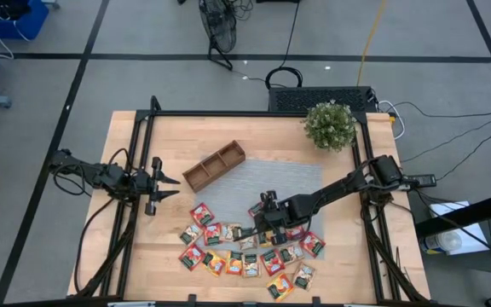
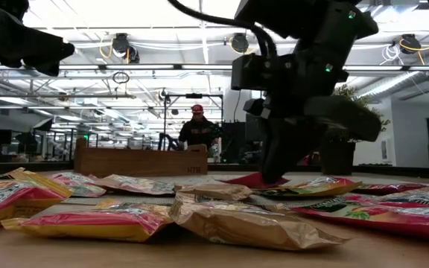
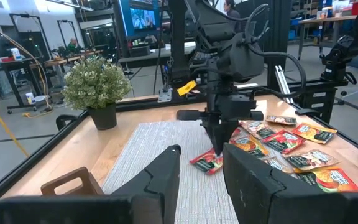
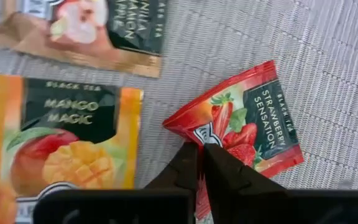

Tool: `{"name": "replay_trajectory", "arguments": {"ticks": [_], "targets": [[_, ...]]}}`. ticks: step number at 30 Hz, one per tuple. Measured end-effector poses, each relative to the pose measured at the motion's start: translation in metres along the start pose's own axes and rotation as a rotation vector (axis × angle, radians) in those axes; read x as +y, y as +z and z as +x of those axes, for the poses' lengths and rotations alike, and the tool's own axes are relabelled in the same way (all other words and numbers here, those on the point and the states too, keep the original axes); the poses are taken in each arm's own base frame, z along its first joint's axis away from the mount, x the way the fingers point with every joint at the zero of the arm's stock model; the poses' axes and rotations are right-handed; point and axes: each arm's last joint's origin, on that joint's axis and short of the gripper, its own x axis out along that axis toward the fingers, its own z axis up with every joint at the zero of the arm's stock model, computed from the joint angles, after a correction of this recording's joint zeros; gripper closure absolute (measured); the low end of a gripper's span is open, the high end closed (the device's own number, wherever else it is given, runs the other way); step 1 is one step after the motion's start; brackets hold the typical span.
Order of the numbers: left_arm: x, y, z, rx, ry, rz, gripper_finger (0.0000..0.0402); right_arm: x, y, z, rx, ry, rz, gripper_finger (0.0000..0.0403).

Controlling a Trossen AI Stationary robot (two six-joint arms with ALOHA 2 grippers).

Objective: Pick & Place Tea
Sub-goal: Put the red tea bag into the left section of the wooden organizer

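Strawberry tea sachet [image 4: 241,134] lies on the grey mat [image 4: 328,56], its edge pinched by the right gripper [image 4: 201,163]. Left gripper [image 1: 170,186] hovers over the bench [image 1: 126,256], fingers spread.

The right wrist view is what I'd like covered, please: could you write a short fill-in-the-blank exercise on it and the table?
1. The right gripper is shut on a red sachet labelled Strawberry ____.
2. The orange sachet beside it reads ____ Magic.
3. Both lie on the grey woven ____.
4. The left gripper waits near the wooden ____.

Missing words: Sensation; Mango; mat; tray.
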Motion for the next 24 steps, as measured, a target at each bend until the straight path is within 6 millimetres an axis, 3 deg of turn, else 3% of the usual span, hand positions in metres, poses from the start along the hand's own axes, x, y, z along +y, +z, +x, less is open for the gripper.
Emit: {"name": "replay_trajectory", "arguments": {"ticks": [7, 12, 17, 24], "targets": [[0.0, 0.0, 0.0, 0.0, 0.0, 0.0, 0.0275, 0.002, 0.013, -0.03, -0.126, -0.267, -0.135, 0.04], [0.0, 0.0, 0.0, 0.0, 0.0, 0.0, 0.0275, -0.012, 0.031, -0.038, -0.24, -0.491, -0.252, 0.0401], [0.0, 0.0, 0.0, 0.0, 0.0, 0.0, 0.0275, -0.047, 0.044, -0.035, -0.314, -0.602, -0.263, 0.0402], [0.0, 0.0, 0.0, 0.0, 0.0, 0.0, 0.0275, -0.121, 0.042, -0.031, -0.443, -0.561, -0.115, 0.0402]]}}
